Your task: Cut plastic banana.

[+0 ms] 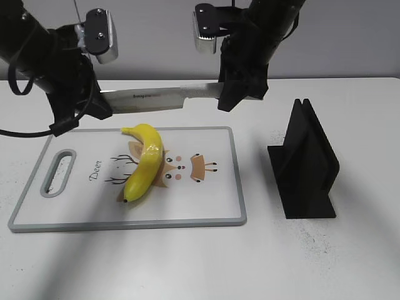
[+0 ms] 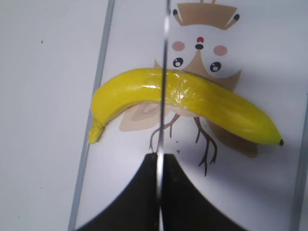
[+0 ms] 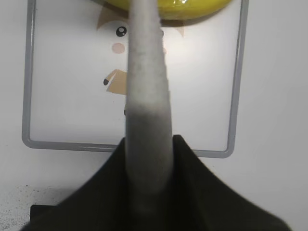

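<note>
The plastic banana (image 1: 145, 165) lies on the white cutting board (image 1: 125, 224), over its printed deer picture, stem toward the back. A kitchen knife (image 1: 159, 97) hangs level above the board's far edge, higher than the banana. My left gripper (image 1: 100, 107) is shut on the blade's tip end. My right gripper (image 1: 234, 94) is shut on the handle end. In the left wrist view the blade (image 2: 163, 72) runs edge-on across the banana (image 2: 202, 101) from between the shut fingers (image 2: 159, 161). In the right wrist view the knife (image 3: 147, 91) leaves the shut fingers (image 3: 149, 144) toward the banana (image 3: 192, 9).
A black slotted knife stand (image 1: 306, 165) stands on the table right of the board. The board has a handle slot (image 1: 57, 172) at its left end. The table is white, with a grey wall behind.
</note>
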Robot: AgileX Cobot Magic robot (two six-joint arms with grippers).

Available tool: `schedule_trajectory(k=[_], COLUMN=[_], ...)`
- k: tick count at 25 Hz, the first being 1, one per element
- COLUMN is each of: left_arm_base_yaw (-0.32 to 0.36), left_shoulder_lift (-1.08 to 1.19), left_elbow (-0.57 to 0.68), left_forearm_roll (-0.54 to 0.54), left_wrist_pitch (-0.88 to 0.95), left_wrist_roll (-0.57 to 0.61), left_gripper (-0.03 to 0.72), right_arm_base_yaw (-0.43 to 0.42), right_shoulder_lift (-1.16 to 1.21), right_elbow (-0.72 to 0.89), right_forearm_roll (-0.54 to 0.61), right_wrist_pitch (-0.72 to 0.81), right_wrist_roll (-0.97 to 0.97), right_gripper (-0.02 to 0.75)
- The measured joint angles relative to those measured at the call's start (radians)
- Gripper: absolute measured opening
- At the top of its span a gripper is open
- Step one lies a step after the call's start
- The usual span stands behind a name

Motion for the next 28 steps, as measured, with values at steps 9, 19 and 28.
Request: schedule_trajectory(k=[9,19,28], left_arm_base_yaw=[0.0,0.0,0.072], left_shoulder_lift=[-0.016,-0.035,-0.187], left_elbow=[0.0,0.0,0.0], left_forearm_roll=[-0.014,-0.127,-0.026], left_wrist_pitch=[-0.009,-0.002,-0.031], left_wrist_roll=[-0.004,-0.041,-0.447], left_gripper=[0.119,0.632,0.617], right_arm_base_yaw=[0.0,0.002,0.002], right_shoulder_lift=[-0.008,-0.008,-0.034], right_elbow=[-0.014,-0.014,-0.014], right_forearm_roll=[0.003,0.0,-0.115], right_wrist_pitch=[0.006,0.001,0.001], right_wrist_roll=[0.004,0.038,0.225], right_gripper=[0.164,0.16,0.16])
